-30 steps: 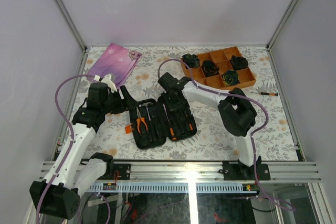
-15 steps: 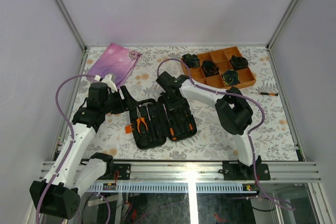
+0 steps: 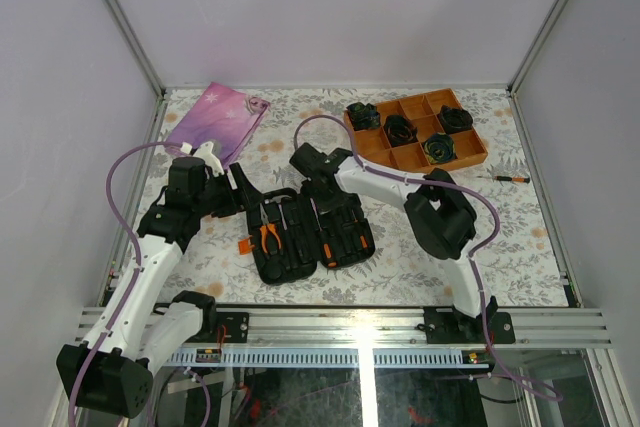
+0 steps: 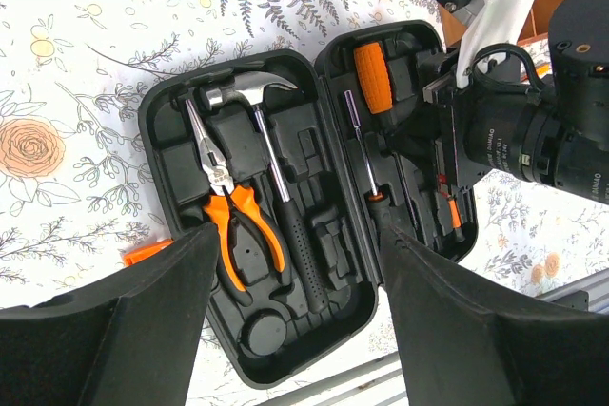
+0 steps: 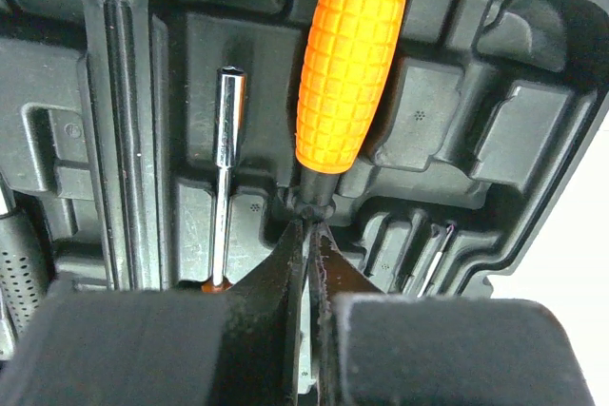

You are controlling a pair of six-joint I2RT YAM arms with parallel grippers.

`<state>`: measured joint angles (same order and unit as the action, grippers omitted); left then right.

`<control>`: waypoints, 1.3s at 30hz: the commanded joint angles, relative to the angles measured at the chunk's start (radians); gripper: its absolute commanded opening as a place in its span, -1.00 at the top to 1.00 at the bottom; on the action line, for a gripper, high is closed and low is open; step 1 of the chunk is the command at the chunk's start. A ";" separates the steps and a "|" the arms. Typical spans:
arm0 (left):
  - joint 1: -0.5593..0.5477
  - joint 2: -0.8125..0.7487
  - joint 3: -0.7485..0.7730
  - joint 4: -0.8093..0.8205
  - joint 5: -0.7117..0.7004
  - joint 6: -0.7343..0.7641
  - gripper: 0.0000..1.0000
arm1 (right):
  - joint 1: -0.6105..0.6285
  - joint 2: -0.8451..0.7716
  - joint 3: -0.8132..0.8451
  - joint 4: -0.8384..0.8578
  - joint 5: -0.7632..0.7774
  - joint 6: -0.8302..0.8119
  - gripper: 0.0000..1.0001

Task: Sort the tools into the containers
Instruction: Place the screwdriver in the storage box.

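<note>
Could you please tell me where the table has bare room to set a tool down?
Bare: table right of tool case, between orange tray and rail; also between pink pouch and tray. Crowded: the case, with left pincer and right pincer at it.

The worktop (image 3: 520,237) is covered edge to edge with a pale cloth printed with grey ferns and small peach flowers, and plain, windowless white panels close it in: a back wall (image 3: 330,17) along the far edge, a left wall (image 3: 60,147) and a right wall (image 3: 600,147). Slim metal posts (image 3: 120,17) rise slanting from the two far corners. A ribbed aluminium rail (image 3: 350,325) runs along the near edge, catching a bright glare at its middle under soft, even light, with a dark space (image 3: 300,397) below it.
</note>
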<state>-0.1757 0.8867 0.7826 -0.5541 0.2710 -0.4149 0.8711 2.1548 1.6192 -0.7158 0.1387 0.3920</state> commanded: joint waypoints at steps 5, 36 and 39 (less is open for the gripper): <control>0.005 0.000 -0.010 0.056 0.027 0.019 -0.35 | 0.093 0.432 -0.195 0.127 -0.235 0.087 1.00; 0.008 0.005 -0.011 0.056 0.023 0.019 -0.36 | 0.000 -0.261 -0.122 0.133 -0.023 0.095 0.17; 0.006 0.005 -0.010 0.056 0.023 0.019 -0.36 | -0.006 -0.246 -0.102 0.125 -0.028 0.093 0.22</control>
<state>-0.1757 0.8917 0.7822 -0.5537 0.2783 -0.4129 0.8833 1.9450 1.4586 -0.5655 0.1249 0.4824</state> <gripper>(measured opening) 0.678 0.410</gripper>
